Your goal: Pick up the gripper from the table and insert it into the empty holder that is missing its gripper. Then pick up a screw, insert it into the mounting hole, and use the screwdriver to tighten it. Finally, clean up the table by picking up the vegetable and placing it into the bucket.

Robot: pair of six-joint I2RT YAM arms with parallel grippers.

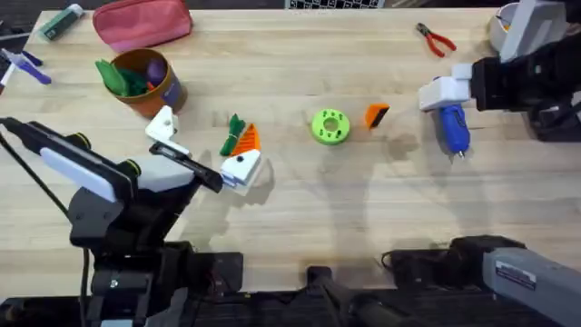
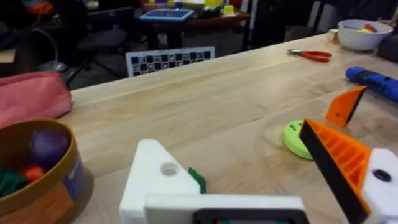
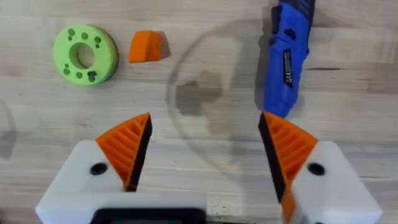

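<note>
While spread wide over bare tabletop (image 1: 363, 218), right tool (image 3: 205, 155) grips nothing. Just beyond: screwdriver (image 3: 286, 56), long axis running away from tool. Farther off: loose orange tip (image 3: 148, 46), beside green disc (image 3: 85, 53). Left tool: open.

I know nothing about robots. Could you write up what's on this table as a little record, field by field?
Loose orange tip: lies on the table between the green disc and the blue screwdriver
Left tool: open; one finger is a bare white holder, the other bears an orange wedge
Right tool: open, empty, close to the screwdriver
Vegetable: on the table beside the left tool
Bucket: already holds toys
Far edge: pink pouch, red-handled pliers
</note>
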